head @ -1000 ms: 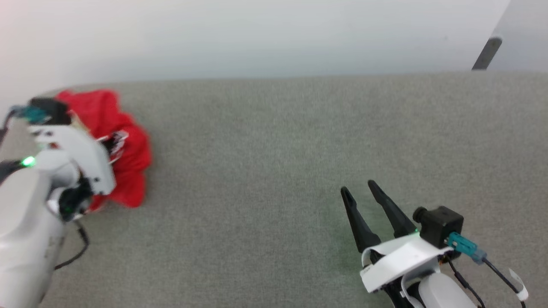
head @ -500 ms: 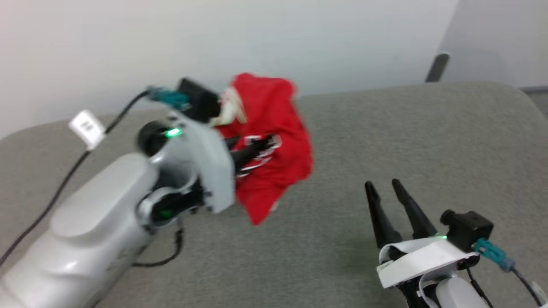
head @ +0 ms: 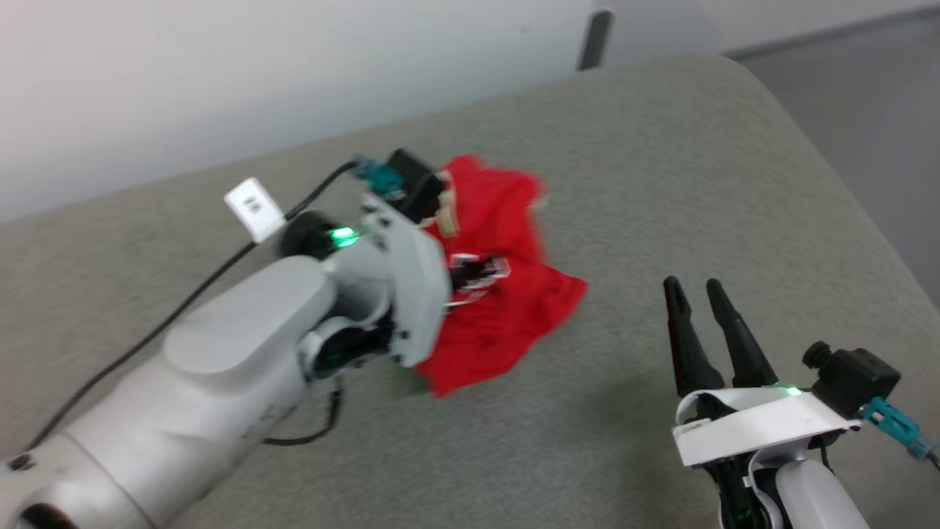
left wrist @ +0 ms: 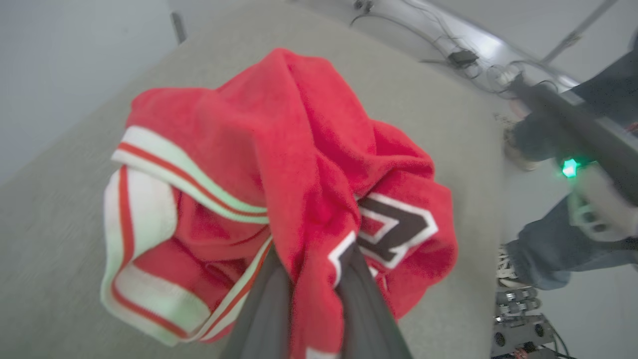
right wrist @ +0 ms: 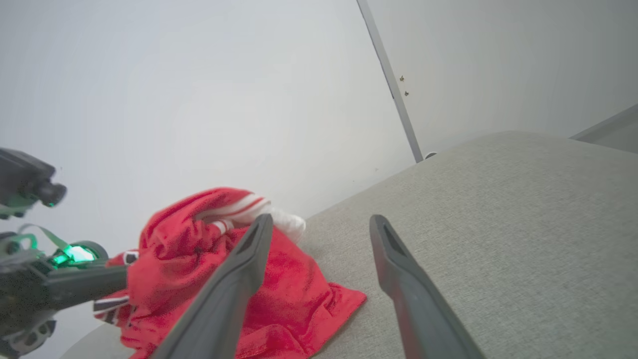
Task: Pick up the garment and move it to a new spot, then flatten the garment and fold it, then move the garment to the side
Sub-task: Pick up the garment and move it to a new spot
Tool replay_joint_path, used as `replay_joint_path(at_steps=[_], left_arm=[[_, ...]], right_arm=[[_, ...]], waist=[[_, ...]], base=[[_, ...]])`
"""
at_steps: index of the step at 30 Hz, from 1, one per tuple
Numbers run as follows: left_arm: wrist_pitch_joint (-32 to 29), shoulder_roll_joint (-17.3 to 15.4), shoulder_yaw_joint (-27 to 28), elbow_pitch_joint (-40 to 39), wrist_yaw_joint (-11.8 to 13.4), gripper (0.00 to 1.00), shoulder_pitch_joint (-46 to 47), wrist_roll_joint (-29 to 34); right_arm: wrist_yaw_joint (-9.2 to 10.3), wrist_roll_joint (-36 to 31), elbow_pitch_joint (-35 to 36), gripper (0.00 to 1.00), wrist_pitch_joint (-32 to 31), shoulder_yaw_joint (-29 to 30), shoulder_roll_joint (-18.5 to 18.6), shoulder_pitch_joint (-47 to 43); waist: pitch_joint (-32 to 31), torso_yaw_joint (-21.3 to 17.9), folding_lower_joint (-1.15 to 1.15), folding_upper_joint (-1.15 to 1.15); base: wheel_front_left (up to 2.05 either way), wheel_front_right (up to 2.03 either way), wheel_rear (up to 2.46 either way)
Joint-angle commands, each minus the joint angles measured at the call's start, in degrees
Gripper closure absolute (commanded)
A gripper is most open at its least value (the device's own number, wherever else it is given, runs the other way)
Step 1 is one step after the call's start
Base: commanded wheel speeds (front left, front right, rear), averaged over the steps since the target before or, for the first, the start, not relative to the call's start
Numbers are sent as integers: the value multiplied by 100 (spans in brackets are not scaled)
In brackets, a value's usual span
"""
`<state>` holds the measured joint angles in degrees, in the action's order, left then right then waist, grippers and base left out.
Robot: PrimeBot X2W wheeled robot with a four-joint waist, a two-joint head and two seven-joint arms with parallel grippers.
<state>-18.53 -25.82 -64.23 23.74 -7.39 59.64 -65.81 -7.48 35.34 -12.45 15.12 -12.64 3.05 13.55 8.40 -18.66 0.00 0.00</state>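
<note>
The garment (head: pixel 514 308) is a bunched red shirt with white, red-striped trim and black-and-white lettering. My left gripper (head: pixel 470 278) is shut on a fold of it near the lettering, holding the upper part up while its lower edge rests on the grey padded surface (head: pixel 661 169). In the left wrist view the two dark fingers (left wrist: pixel 269 304) pinch the red cloth of the garment (left wrist: pixel 299 149). My right gripper (head: pixel 692 286) stands open and empty to the right of the garment, apart from it. From the right wrist, that gripper (right wrist: pixel 321 222) points past the garment (right wrist: pixel 199 264).
The padded surface curves down to its right edge (head: pixel 844 191), with grey floor beyond. A pale wall (head: pixel 294 66) runs behind it. A person's legs (left wrist: pixel 553 244) and shoes stand on the floor off the end, among cables (left wrist: pixel 463 55).
My left arm has carried the garment from the surface's far left end toward the right gripper. The head view has swung too. The right gripper stays open.
</note>
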Motion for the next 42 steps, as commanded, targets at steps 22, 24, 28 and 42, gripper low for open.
replay_joint_path(at_steps=[22,24,28,42], left_arm=[[-1382,-459,-1056,1469,8,100,-623,1210],[-1245,-432,-1056,1436,8,81,-555,1191],[-893,-316,-1022,1304,4,22,-348,1264],[1203,-19,-839,720,0,0,2,546]], right_arm=[[-2,569,208,0,3,-56,-17,84],[-2,525,182,0,3,-9,-20,48],[-2,357,96,0,3,19,-15,-8],[-2,-417,-205,0,3,266,-10,-393]], waist=[[950,-1155,0,0],[895,-1080,0,0],[658,-792,0,0],[-396,833,0,0]], base=[[0,0,0],[0,0,0],[0,0,0],[0,0,0]])
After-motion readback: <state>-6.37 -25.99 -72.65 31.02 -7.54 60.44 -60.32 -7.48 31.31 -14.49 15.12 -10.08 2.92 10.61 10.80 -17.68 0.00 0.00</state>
